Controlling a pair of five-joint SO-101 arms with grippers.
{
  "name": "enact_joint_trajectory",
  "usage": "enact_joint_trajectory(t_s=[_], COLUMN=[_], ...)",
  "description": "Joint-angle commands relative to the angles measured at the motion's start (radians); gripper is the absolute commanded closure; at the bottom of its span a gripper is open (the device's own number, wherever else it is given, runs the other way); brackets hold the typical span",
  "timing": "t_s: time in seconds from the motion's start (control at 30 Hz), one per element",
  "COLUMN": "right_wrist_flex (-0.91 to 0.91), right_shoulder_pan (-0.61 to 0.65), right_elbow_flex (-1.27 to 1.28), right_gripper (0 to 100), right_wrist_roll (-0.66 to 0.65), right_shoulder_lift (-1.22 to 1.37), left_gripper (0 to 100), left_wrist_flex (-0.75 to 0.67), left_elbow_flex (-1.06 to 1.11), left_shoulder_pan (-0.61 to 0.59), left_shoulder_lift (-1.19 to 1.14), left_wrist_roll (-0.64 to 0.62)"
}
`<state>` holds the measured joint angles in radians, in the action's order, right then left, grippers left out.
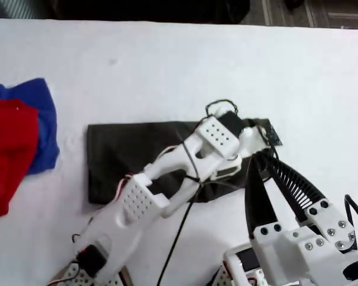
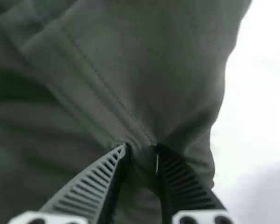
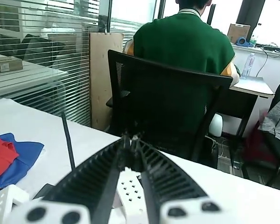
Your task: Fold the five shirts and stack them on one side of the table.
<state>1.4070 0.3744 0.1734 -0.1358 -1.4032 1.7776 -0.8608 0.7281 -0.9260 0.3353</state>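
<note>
Your left gripper [image 2: 140, 150] is clamped on a fold of the dark shirt [image 1: 125, 155], which lies mid-table. Your right gripper [image 3: 132, 138] hangs raised, tips together. The red shirt [image 1: 9, 149] overlaps the blue shirt [image 1: 39, 101] at the table's [image 1: 167, 65] left edge, with bare tabletop behind.

Room to pass over far half of table [image 1: 167, 59] & far-right corner. Left arm [image 1: 137, 202] lies diagonally across dark shirt [image 1: 119, 155], blocking its mid & far-right part. Right gripper [image 1: 261, 158] stands just beside that arm: tight gap btw. them. Red shirt [image 1: 6, 149] on blue shirt [image 1: 45, 119] block left edge.
</note>
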Motion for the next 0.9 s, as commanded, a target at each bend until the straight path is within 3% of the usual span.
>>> enact_joint_trajectory(t_s=[0.0,0.1,0.37,0.87], right_wrist_flex=[0.002,0.002,0.002,0.085], right_shoulder_pan=[-0.001,-0.001,-0.001,-0.001], right_elbow_flex=[-0.021,-0.021,-0.021,-0.017], right_gripper=[98.0,98.0,98.0,98.0], right_wrist_roll=[0.002,0.002,0.002,0.002], right_shoulder_lift=[0.002,0.002,0.002,0.002], left_gripper=[89,89,89,89], left_wrist_flex=[0.011,0.009,0.012,0.009], left_elbow_flex=[-0.014,-0.014,0.014,0.572], left_shoulder_pan=[-0.005,-0.012,-0.165,-0.435], left_shoulder_lift=[0.154,0.237,0.334,0.835], left_wrist_roll=[-0.003,-0.005,-0.071,-0.11])
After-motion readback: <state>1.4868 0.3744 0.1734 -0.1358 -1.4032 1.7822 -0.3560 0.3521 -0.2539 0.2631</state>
